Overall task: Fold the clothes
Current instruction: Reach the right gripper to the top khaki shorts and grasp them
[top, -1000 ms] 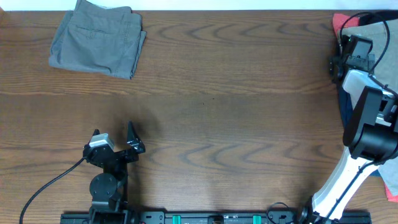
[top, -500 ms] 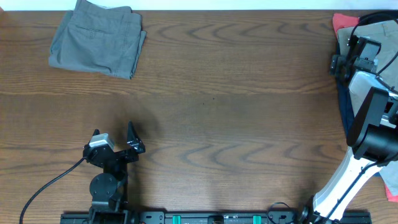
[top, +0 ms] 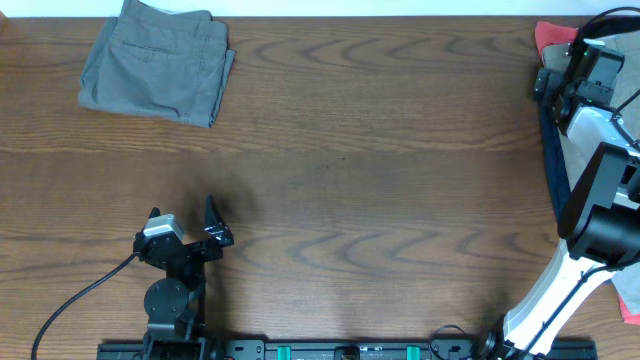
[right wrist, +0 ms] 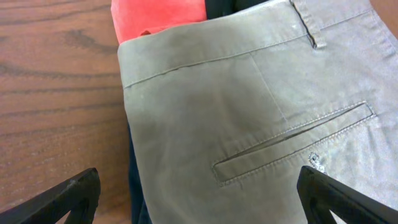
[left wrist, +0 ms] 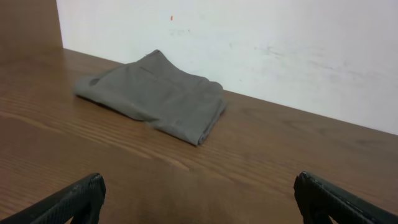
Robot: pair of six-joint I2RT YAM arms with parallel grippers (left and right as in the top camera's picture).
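Observation:
The pale khaki-green shorts [right wrist: 249, 112] lie on top of a pile at the table's right edge, with the waistband, a belt loop and a stitched back pocket showing in the right wrist view. In the overhead view they [top: 626, 45] are mostly hidden by my right arm. My right gripper [right wrist: 199, 199] is open and empty, hovering just above the shorts; in the overhead view it [top: 572, 62] is at the far right. My left gripper [top: 190, 228] is open and empty near the table's front left, and its fingers show low in the left wrist view [left wrist: 199, 202].
Folded darker grey-olive shorts [top: 155, 65] lie at the back left, also in the left wrist view [left wrist: 155, 96]. Under the khaki shorts are a red garment [right wrist: 158, 15] and a navy garment [right wrist: 137, 186]. A white wall runs behind the table.
My right gripper has moved up and slightly toward the back, still over the pile. The left arm has not moved.

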